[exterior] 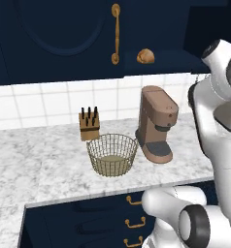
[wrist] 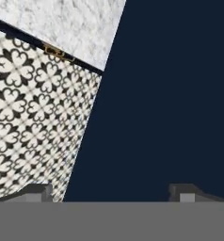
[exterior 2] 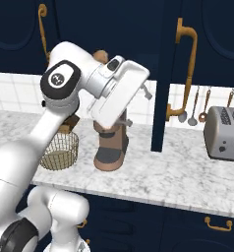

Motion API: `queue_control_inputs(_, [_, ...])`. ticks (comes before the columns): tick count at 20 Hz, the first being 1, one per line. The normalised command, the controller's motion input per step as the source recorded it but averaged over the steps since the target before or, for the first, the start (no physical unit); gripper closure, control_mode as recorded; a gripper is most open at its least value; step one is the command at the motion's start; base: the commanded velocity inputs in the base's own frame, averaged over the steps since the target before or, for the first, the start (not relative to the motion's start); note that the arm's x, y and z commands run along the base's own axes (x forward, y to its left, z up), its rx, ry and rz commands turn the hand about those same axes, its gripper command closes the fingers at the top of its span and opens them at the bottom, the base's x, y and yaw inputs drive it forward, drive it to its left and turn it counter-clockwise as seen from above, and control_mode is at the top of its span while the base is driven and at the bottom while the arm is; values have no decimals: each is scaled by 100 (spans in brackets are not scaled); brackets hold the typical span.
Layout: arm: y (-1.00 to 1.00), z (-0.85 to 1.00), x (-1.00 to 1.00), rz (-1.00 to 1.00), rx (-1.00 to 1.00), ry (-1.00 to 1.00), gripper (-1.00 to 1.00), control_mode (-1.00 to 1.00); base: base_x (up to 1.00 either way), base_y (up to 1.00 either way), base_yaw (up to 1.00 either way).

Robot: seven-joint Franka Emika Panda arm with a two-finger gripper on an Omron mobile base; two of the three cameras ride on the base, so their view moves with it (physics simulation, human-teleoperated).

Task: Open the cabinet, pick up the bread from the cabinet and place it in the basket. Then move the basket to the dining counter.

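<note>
The bread [exterior: 145, 56] is sitting on the open cabinet [exterior: 64, 34] shelf, up and to the right of the basket [exterior: 112, 154], which I am using as my landmark. In the left base view I am seeing the basket resting empty on the marble worktop [exterior: 35, 155], its mesh wall open to a beige bottom. Just behind it and to its left the wooden knife block [exterior: 89, 124] is standing against the white tiled wall [exterior: 40, 101]. Just to the basket's right the brown coffee machine [exterior: 156, 125] is standing upright. Below the basket, navy drawers with brass pulls [exterior: 135, 222] are facing me under the worktop's edge. In the right base view, well to the right of the basket, an opened cabinet door [exterior 2: 170, 74] is standing edge-on with its brass handle, and beyond it hanging utensils [exterior 2: 192, 106] and a silver toaster [exterior 2: 225, 133] are showing. In the hand view the gripper [wrist: 116, 190] is holding its fingertips [wrist: 36, 190] wide apart, gripping nothing, and is looking at a flat navy panel [wrist: 170, 94] beside a black-and-white patterned floor [wrist: 34, 108].
</note>
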Motion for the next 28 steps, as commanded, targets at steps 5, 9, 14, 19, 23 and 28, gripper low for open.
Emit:
queue_control_inputs(5, [93, 0, 36, 1, 14, 0, -100, -100, 0, 0, 0])
queue_control_inputs(9, [85, -49, 53, 0, 48, 0, -100, -100, 0, 0, 0])
queue_control_inputs(14, [70, -92, 34, 0, 67, -3, -100, -100, 0, 0, 0])
queue_control_inputs(19, [17, -63, 39, -1, 86, -16, -100, -100, 0, 0, 0])
queue_control_inputs(23, [42, -10, 37, -6, 40, -45, -100, -100, 0, 0, 0])
queue_control_inputs(28, [43, 13, 36, -11, 3, -50, -100, -100, 0, 0, 0])
